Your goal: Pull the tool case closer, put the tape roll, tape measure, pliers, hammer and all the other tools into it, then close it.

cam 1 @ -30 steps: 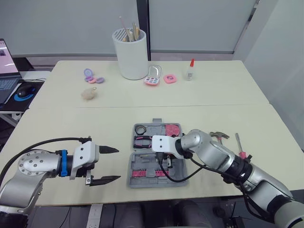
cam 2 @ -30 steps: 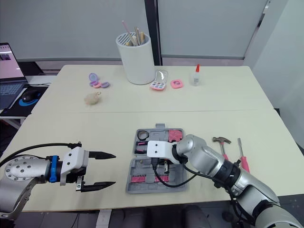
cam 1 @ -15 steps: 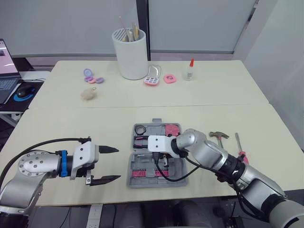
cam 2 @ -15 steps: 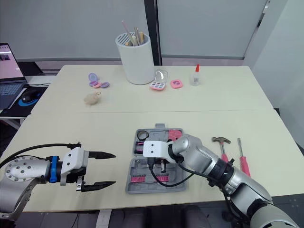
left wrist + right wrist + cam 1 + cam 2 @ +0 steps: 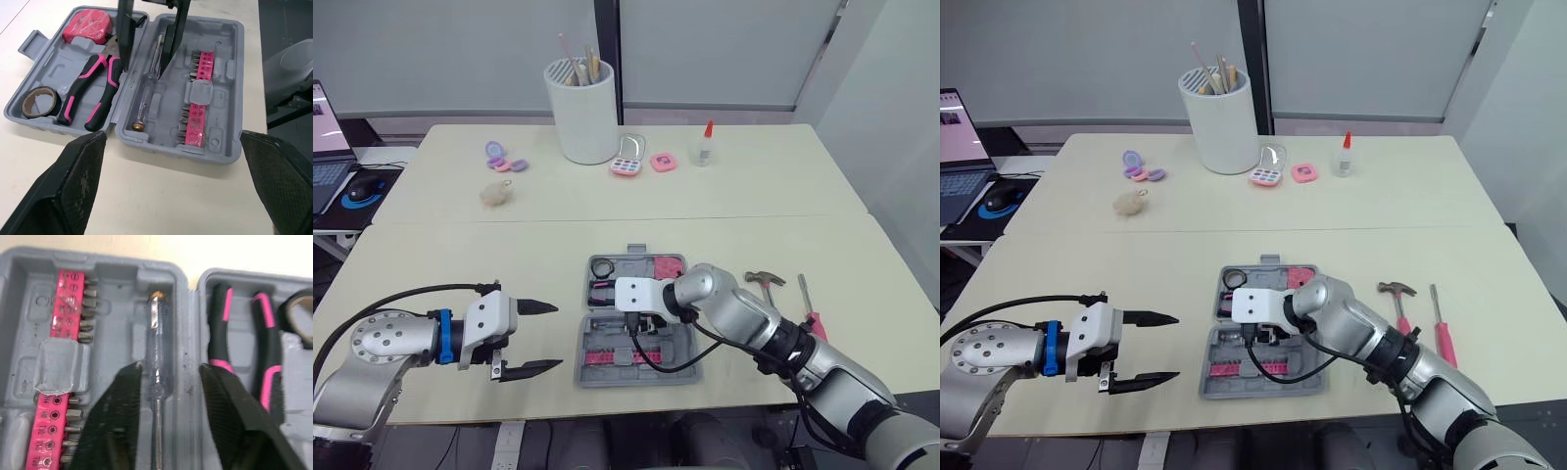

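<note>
Tool case [image 5: 171,152] lies open at the near edge of the desk [image 5: 440,264]. Right hand [image 5: 169,369], fingers [image 5: 122,421] apart, straddles the clear screwdriver [image 5: 157,347] in its near half; best rise straight before reaching right for the hammer [image 5: 764,281].

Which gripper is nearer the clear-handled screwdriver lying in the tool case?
Right. The right gripper is open astride the screwdriver in the tool case; the left gripper hangs open off the case's left side, apart from it.
</note>
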You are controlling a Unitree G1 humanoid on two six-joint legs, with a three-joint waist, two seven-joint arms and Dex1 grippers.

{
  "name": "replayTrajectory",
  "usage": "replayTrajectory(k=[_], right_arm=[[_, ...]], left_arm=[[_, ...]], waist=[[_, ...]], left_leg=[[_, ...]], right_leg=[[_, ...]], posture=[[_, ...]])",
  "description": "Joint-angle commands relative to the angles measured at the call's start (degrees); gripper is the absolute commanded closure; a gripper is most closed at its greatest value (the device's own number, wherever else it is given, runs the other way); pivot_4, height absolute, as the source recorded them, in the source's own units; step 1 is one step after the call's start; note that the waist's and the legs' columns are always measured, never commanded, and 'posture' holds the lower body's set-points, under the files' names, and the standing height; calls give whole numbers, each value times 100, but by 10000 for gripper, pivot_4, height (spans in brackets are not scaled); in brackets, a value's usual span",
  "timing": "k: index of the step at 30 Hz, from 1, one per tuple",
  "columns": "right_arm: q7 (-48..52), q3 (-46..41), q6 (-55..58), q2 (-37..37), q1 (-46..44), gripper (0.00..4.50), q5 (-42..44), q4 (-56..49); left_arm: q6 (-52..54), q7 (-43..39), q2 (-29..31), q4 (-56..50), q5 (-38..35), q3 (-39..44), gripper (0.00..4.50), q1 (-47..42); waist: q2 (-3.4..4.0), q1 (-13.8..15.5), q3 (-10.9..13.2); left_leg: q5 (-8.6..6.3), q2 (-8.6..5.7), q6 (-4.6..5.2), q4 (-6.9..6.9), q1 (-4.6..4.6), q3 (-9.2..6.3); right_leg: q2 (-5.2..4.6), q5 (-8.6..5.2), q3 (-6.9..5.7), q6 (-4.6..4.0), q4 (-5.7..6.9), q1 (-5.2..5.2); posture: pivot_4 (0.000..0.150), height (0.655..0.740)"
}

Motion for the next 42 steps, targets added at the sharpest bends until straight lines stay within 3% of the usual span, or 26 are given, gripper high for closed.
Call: replayTrajectory(k=[1,4,10,13,27,32,38,42], right_arm=[[122,-304,-205,-152,7,20368,87,-444],[157,-320,-553,-264,95,24662,57,-343],[138,-164,-980,-198,269,40056,-93,-53],[112,-119,-1062,-130,260,44738,-157,123],[140,77,-1169,118,318,44738,-674,1058],[105,-46,-1279,132,372,44738,-701,959],[151,-858,-1147,221,491,44738,-67,-93],[-64,-1867,-1032,-326,938,44738,255,-1258]], left_arm=[[28,47,4,-233,-72,78,0,-18],[63,60,-3,-263,-85,71,0,-30],[95,66,-15,-247,-78,66,0,-81],[101,70,-6,-259,-87,76,0,-64],[68,169,-60,-337,-75,103,0,109],[20,178,-90,-254,-44,115,0,116],[120,344,-148,-206,-106,293,0,212],[287,723,-320,-77,-216,692,0,384]], waist=[[0,0,0],[0,0,0],[0,0,0],[0,0,0],[0,0,-1],[-1,0,-1],[0,3,0],[0,11,0]], left_leg=[[0,0,0,0,0,0],[0,-1,0,0,0,0],[0,0,0,0,0,1],[0,0,0,0,0,1],[0,0,0,-1,1,1],[0,0,0,-1,7,-1],[0,0,0,0,1,0],[0,0,0,-1,-3,-2]], right_leg=[[0,0,0,0,0,0],[0,0,-1,0,0,1],[0,0,1,0,0,-1],[1,0,1,0,0,-1],[0,0,1,0,1,1],[1,0,-1,0,3,6],[0,0,0,0,3,2],[-3,0,-2,0,1,0]], posture=[[1500,7366],[1500,7366],[1500,7366],[1500,7366],[1500,7366],[1500,7366],[1500,7366],[1500,7366]])
